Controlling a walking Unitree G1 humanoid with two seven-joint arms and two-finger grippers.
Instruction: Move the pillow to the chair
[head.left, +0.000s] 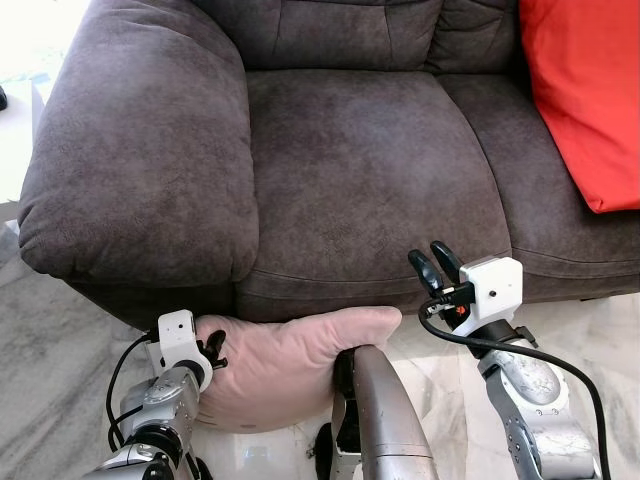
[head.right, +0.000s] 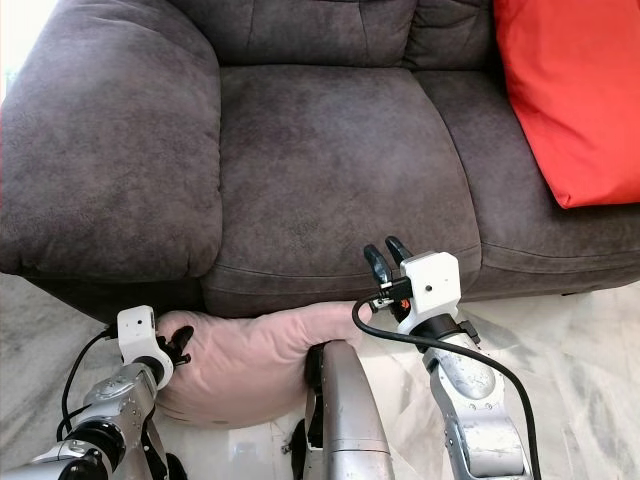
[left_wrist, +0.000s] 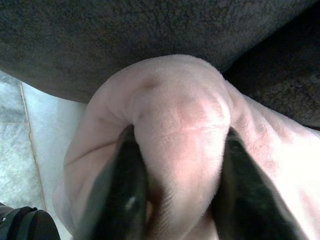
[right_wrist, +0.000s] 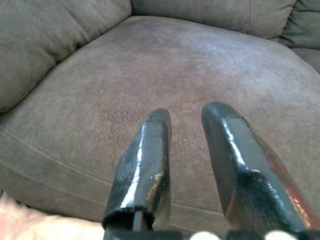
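Left eye view, going L to R: your left gripper (head.left: 212, 352) sits low at the near left, below the fat dark armrest (head.left: 140, 160), and it's clamped on the pink pillow (head.left: 285, 365). Left wrist view confirms it — both black fingers (left_wrist: 122, 195) are pressed into a bunched fold of the pillow's fabric, one each side.

So the pick looks done, as far as you can judge. The pillow is held at the seat's front edge, close in front of the robot, w/ pale floor (head.left: 60, 340) showing under it; can't tell if its underside rests on anything. It hasn't reached the seat cushion (head.left: 370, 170) yet.

Centre: that dark brown seat is bare and looks like the drop spot, assuming this is the chair meant.

Right of centre: your right gripper (head.left: 434, 264) hovers just above the seat's front edge, fingers slightly apart w/ nothing between them — right wrist view looks straight along them at the cushion.

Far right: a red cushion (head.left: 585, 90) leans on the next seat, well apart from both grippers.

What's left, by my read: lift the pillow up and fwd over the front edge, set it on the seat, release.
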